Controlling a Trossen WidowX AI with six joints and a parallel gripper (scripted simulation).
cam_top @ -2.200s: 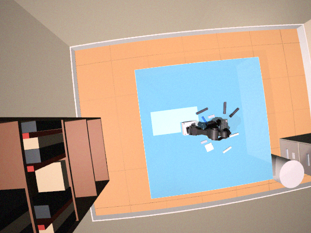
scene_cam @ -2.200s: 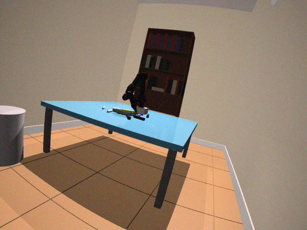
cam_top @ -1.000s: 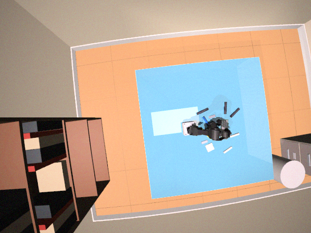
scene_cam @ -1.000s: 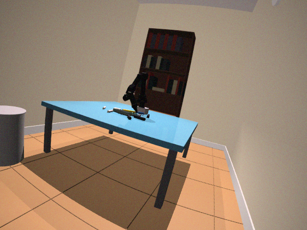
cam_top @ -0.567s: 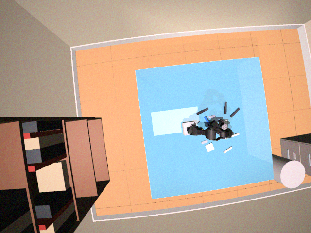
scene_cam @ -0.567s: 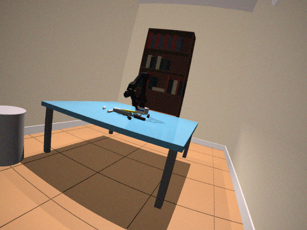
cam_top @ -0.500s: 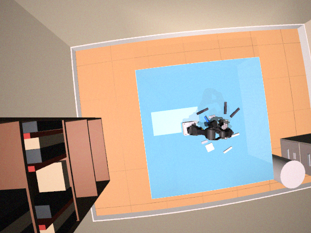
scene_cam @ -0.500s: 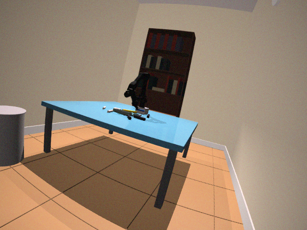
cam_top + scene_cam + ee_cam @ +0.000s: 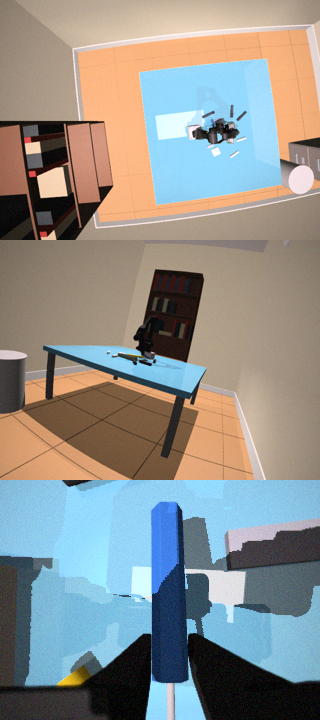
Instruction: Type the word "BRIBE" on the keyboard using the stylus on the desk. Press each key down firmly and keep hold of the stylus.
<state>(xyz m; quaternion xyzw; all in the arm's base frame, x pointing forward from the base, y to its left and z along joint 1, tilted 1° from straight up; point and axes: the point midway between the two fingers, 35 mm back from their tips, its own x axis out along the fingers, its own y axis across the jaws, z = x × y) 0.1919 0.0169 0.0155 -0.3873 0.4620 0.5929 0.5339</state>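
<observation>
The blue stylus (image 9: 212,122) (image 9: 146,357) (image 9: 167,580) has a thin pale tip, which points down the wrist view below its thick body. My gripper (image 9: 169,642) is shut on the stylus body near its tip end, one black finger on each side. The stylus's shadow falls apart from it on the desk (image 9: 180,175) (image 9: 170,379), so it appears raised. The grey keyboard (image 9: 230,125) (image 9: 126,356) lies under the arm in the top view, largely hidden by it. Its letters cannot be read, and it cannot be made out in the wrist view.
A pale bar (image 9: 270,545) lies right of the stylus in the wrist view. A yellow object (image 9: 134,355) (image 9: 75,676) is near the left finger. Dark bars (image 9: 208,114) (image 9: 231,111) and white bars (image 9: 241,139) (image 9: 234,154) surround the keyboard, with a white square block (image 9: 215,151).
</observation>
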